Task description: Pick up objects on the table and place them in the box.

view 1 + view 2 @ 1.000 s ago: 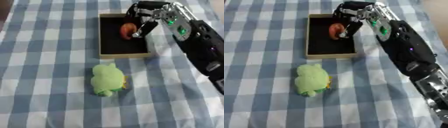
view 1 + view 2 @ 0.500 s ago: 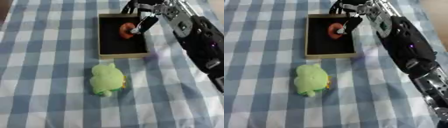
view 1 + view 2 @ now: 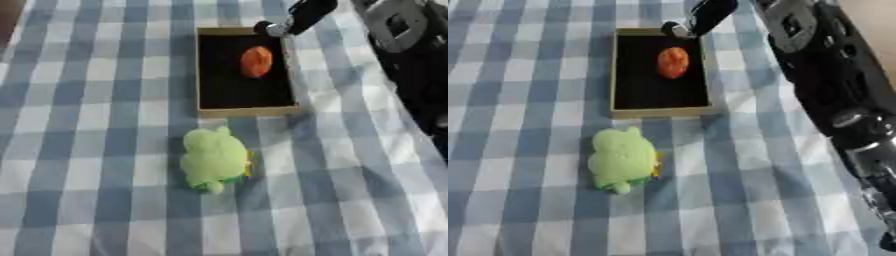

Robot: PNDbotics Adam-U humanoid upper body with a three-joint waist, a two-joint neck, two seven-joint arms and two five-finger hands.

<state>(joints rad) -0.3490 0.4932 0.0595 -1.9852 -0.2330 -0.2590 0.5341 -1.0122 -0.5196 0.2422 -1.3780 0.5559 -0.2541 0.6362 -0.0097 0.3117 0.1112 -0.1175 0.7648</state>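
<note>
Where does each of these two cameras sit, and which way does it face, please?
Left eye view: in the head, looking down at the checked table; right arm along the right edge.
Right eye view: beside it, facing likewise; more of that arm shows.
Both share the box, orange object, green plush toy and right hand.

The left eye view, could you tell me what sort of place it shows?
Probably a tabletop test setup: a blue-and-white checked tablecloth, a shallow black-lined box, a green plush toy.
</note>
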